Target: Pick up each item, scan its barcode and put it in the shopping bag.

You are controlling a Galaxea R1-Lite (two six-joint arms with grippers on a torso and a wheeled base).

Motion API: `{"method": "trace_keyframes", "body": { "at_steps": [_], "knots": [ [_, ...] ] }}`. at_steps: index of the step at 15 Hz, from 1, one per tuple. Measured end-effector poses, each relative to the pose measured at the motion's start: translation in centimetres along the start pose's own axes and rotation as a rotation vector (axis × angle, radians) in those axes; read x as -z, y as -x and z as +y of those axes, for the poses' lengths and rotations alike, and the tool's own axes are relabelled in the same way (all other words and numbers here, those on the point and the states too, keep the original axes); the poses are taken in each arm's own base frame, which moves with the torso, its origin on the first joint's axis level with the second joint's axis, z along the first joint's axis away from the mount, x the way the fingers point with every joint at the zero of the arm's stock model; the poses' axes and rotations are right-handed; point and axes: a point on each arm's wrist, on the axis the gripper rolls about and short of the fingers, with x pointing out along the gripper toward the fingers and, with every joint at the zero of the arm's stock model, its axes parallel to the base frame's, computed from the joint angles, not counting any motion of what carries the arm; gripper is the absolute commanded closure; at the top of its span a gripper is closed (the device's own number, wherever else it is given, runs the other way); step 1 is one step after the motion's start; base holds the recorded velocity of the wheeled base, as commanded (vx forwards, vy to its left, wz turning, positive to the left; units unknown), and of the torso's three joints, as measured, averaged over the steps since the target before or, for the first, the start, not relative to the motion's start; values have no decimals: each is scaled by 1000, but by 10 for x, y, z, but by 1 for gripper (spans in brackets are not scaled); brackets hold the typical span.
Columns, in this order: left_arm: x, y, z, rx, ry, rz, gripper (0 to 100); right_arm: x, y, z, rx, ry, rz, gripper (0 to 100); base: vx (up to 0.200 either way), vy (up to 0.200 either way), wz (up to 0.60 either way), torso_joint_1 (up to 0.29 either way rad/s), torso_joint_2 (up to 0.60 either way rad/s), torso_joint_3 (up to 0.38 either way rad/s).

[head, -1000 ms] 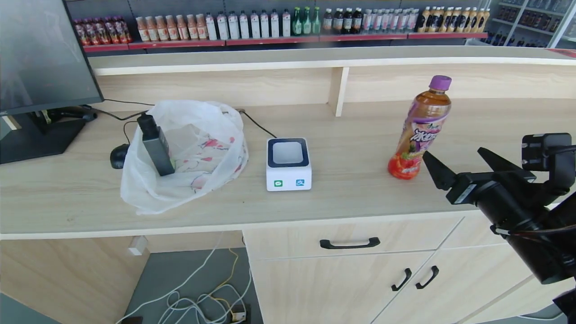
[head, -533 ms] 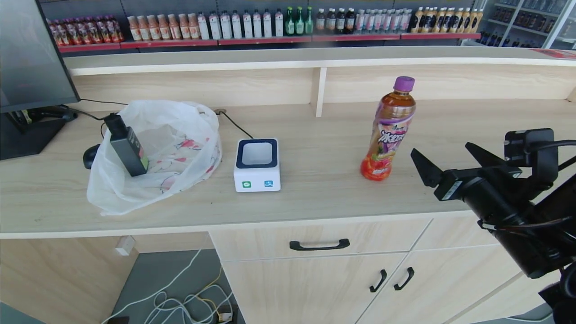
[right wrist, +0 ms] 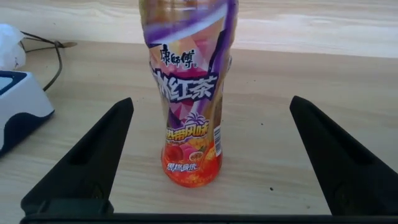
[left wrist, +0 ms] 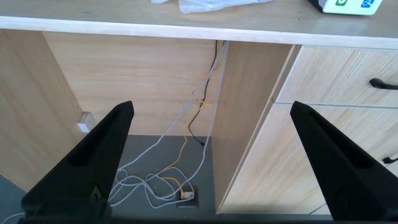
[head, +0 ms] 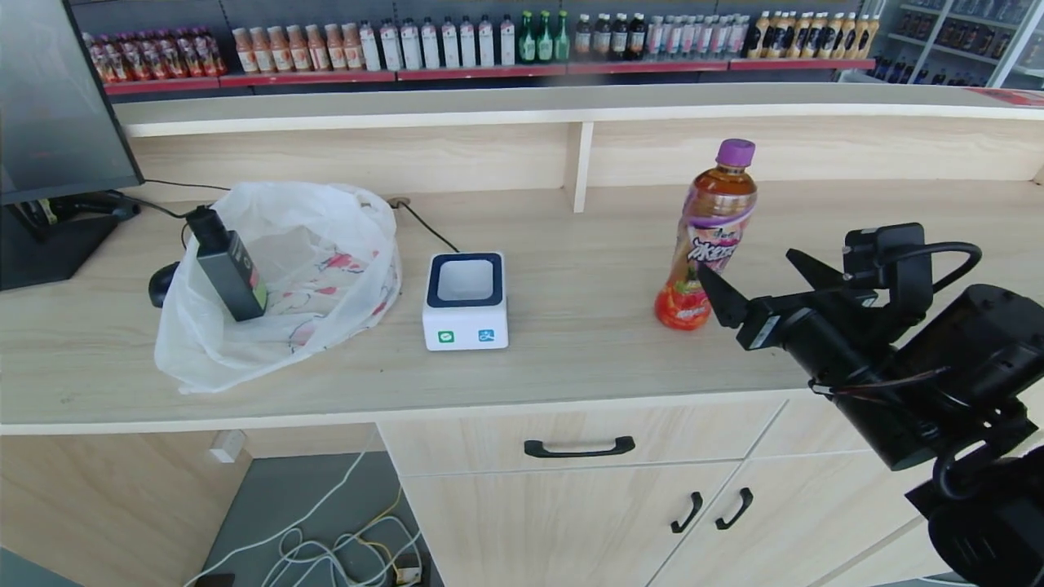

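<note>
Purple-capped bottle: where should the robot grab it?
Probably the bottle around its narrow middle, coming level from the front-right. It stands upright with bare counter around it, and the open right gripper faces it, fingers spread wider than it.

Left to right on the counter: shopping bag with a box upright inside, scanner just beside, bottle well apart, right gripper just before it.

White characters are printed across the purple label of the bottle. Two small signs, green and blue, are shown on the front of the scanner.
</note>
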Motion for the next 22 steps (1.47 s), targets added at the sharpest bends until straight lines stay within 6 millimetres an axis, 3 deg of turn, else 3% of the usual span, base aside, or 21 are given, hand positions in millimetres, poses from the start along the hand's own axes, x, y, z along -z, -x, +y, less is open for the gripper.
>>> {"method": "trace_keyframes", "body": {
  "at_steps": [22],
  "knots": [
    [0,0,0,0,0,0,0,30,-74,12,-67,-52,31,0,0,0,0,0,0,0]
  ]
}}
